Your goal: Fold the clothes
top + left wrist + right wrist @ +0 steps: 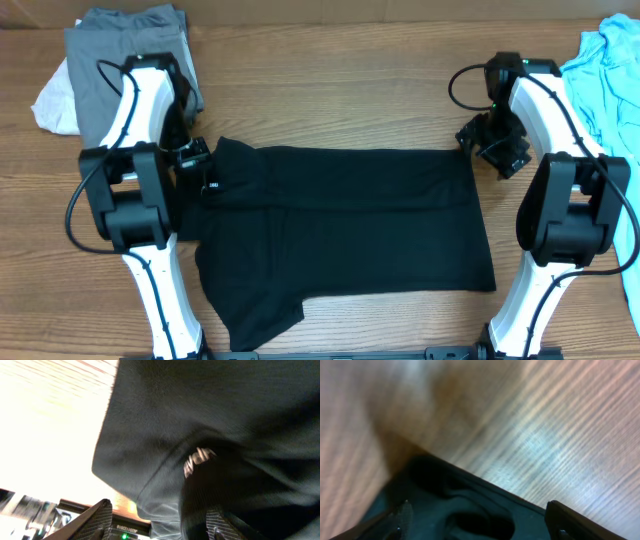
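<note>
A large black short-sleeved shirt [340, 215] lies spread across the middle of the table, its far half folded toward me. My left gripper [197, 162] is at the shirt's far left corner, by a small white label [213, 185]. In the left wrist view its fingers [159, 522] are apart over black fabric [210, 420] with the white label [195, 460]. My right gripper [490, 145] is at the shirt's far right corner. In the right wrist view its fingers [480, 520] are wide apart above the black hem [465, 505].
A grey garment [125, 60] on a white one [55, 100] lies at the far left. A light blue garment [605, 85] lies at the right edge. Bare wood table [330, 90] shows behind the shirt.
</note>
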`<state>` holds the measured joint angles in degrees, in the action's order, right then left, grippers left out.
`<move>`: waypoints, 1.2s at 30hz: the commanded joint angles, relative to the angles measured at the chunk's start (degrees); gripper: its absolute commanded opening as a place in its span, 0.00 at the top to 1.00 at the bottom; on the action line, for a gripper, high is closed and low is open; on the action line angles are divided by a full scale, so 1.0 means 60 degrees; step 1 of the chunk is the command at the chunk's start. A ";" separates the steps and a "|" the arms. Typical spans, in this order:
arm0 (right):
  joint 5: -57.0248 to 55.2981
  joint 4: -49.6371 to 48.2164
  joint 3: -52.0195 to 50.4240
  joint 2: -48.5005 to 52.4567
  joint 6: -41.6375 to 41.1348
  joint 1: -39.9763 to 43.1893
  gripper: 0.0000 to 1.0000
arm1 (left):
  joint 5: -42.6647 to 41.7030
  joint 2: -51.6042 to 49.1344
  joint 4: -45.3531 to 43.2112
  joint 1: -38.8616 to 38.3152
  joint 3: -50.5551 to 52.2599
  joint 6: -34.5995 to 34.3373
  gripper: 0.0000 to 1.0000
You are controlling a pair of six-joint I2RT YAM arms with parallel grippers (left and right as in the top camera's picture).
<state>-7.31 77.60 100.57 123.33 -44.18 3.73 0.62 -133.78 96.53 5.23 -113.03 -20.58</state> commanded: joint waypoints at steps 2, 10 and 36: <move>-0.0029 0.0262 0.0670 -0.0914 0.0415 0.0044 0.09 | -0.0117 0.1974 0.0004 -0.0011 -0.0583 -0.0036 0.25; 0.2124 0.0634 0.0678 -0.1512 0.2561 -0.0011 0.09 | -0.1177 0.2426 -0.0051 -0.0036 -0.0521 0.0750 0.11; 0.2488 0.0882 0.0372 -0.1501 0.3435 -0.0903 0.21 | -0.2182 0.2025 -0.4601 -0.1606 0.2991 0.0889 0.96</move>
<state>7.29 83.07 103.04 115.44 -23.92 -1.04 -12.03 -121.10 69.80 -4.73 -97.08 -13.98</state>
